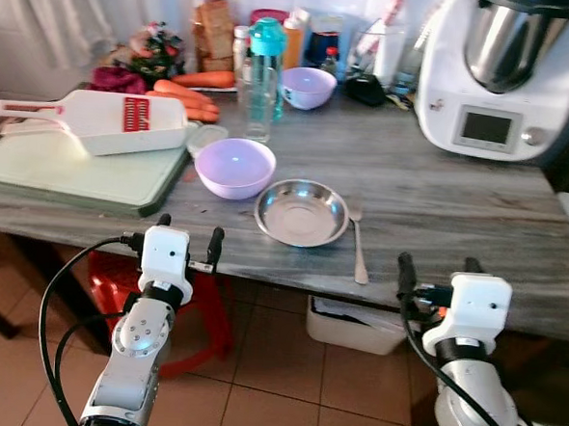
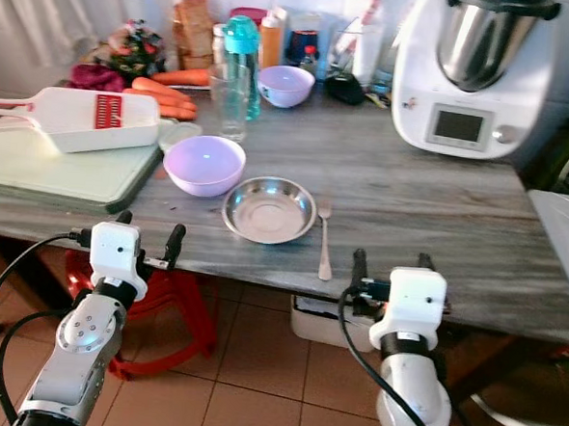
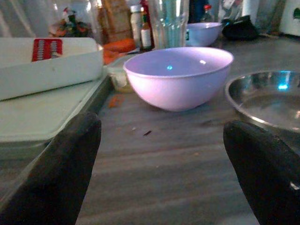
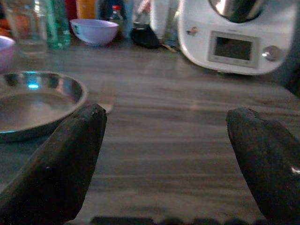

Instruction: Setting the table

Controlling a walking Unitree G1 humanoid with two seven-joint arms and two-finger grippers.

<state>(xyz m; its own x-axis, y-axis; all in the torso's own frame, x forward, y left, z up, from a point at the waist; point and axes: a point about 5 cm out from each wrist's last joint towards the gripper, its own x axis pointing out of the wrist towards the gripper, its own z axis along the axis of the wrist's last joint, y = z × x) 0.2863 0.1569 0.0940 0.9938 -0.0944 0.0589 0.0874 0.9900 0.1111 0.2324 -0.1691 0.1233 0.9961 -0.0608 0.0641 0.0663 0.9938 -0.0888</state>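
Basically both claws, left claw (image 1: 188, 238) and right claw (image 1: 439, 269), hang released at the near desk (image 1: 440, 194) edge; steel plate (image 1: 302, 212) looks light, slippery, rim-grab best.

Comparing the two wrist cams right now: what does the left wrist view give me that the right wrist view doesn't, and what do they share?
Left wrist view alone: the near lilac bowl in full, the green cutting board and the white slicer on it. Right wrist view alone: the white kitchen machine and the fork beside the steel plate. Shared: that steel plate, the far lilac bowl, the grey table, and open black fingers framing each picture.
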